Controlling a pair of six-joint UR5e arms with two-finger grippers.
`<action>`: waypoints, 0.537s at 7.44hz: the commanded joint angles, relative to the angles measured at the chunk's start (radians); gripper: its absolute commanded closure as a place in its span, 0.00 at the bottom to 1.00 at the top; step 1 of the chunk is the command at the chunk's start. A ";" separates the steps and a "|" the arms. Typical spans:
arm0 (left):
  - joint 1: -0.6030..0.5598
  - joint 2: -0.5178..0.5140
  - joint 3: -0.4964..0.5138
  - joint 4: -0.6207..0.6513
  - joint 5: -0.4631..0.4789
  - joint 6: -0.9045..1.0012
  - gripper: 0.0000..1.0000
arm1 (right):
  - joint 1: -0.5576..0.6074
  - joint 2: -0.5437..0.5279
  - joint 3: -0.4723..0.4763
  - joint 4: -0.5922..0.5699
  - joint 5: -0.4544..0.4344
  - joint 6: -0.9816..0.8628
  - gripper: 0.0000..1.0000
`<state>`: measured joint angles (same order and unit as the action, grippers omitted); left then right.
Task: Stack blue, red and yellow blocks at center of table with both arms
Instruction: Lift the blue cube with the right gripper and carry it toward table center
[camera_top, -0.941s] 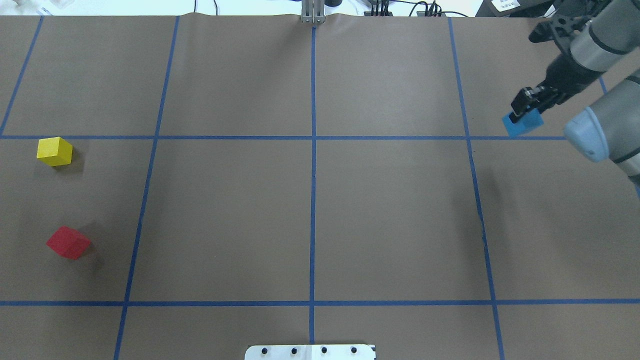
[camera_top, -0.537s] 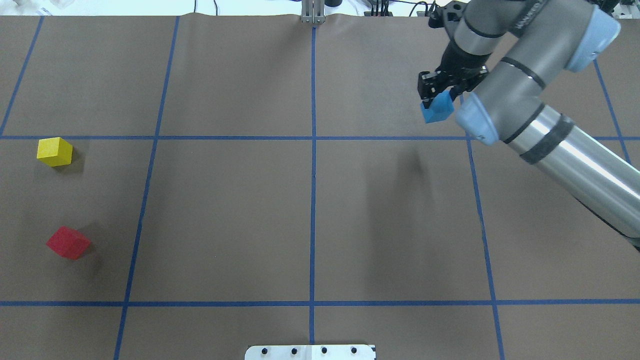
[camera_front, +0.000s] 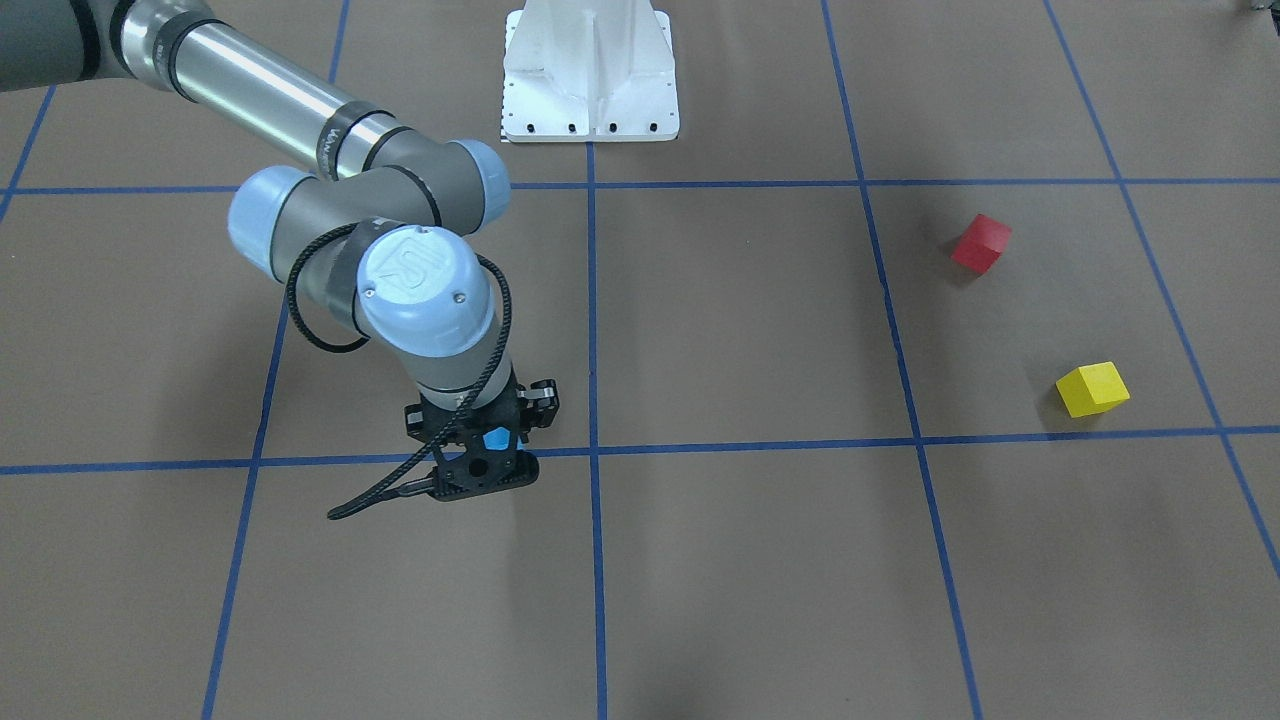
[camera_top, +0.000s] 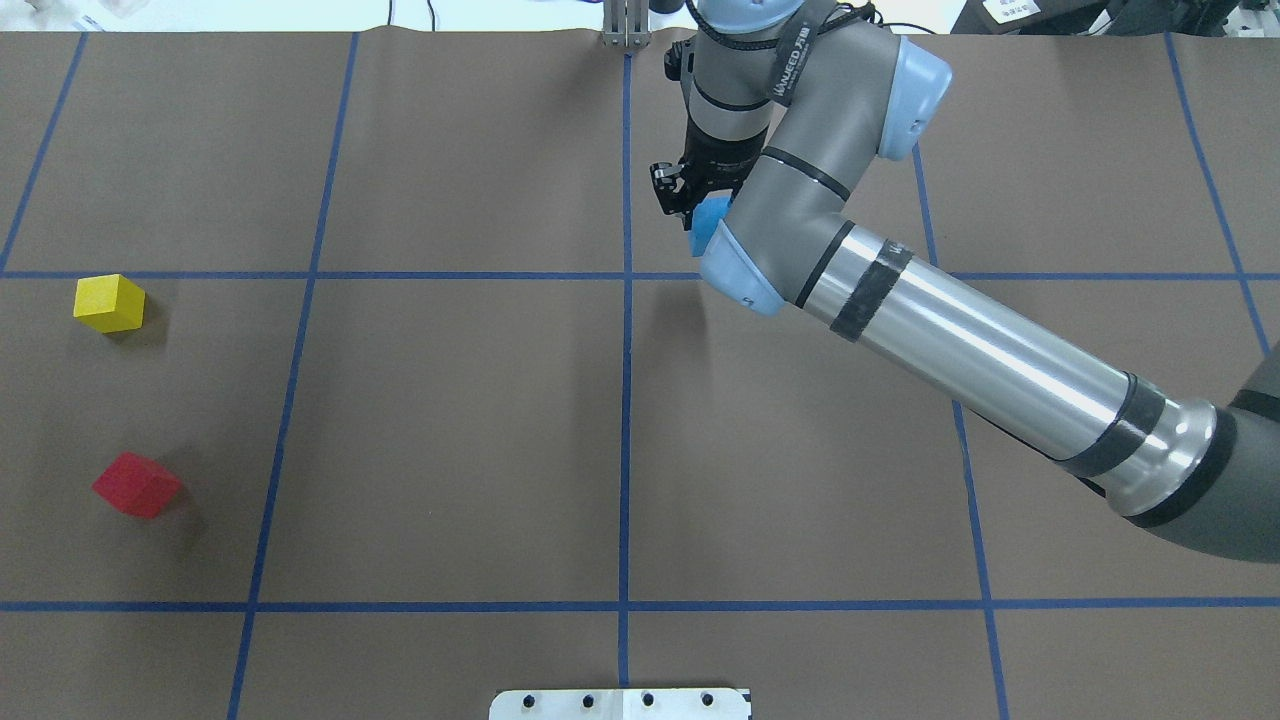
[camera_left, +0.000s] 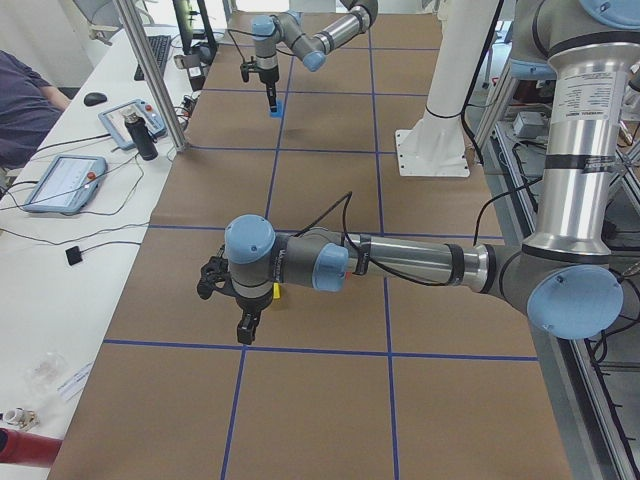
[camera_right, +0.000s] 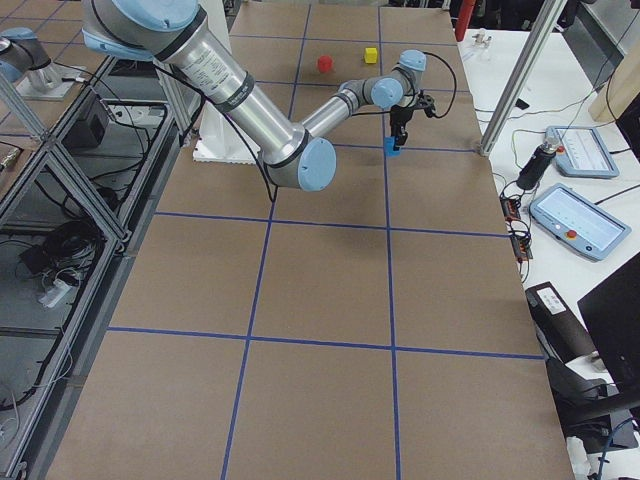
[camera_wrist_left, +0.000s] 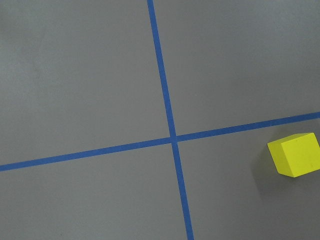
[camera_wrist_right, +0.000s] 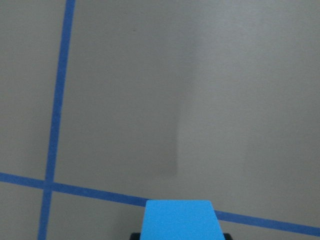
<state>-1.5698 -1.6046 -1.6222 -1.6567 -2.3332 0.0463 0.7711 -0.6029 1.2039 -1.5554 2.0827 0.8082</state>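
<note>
Only sideways — left tool (camera_left: 244, 333) near yellow block (camera_wrist_left: 295, 155).

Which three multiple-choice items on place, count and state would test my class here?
1. Where is the red block? A on the table, robot's left side; B at table center; C off the table.
2. How many blocks sit free of any gripper? A one; B two; C three.
3. The right gripper is: A open; B shut on the blue block; C shut on red.
Key: 1A, it lies left in the overhead view; 2B, red and the yellow block lie loose; 3B, blue shows in its grip.
</note>
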 joint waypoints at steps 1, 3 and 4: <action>0.001 0.000 0.001 0.000 0.000 0.000 0.00 | -0.035 0.090 -0.102 0.006 0.005 0.069 1.00; 0.001 0.000 -0.002 0.000 -0.002 -0.002 0.00 | -0.058 0.121 -0.129 0.006 0.022 0.098 1.00; 0.001 0.000 -0.002 0.000 -0.002 -0.003 0.00 | -0.078 0.121 -0.129 0.008 0.023 0.127 1.00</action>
<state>-1.5693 -1.6046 -1.6233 -1.6567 -2.3342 0.0447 0.7167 -0.4891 1.0821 -1.5490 2.1018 0.9066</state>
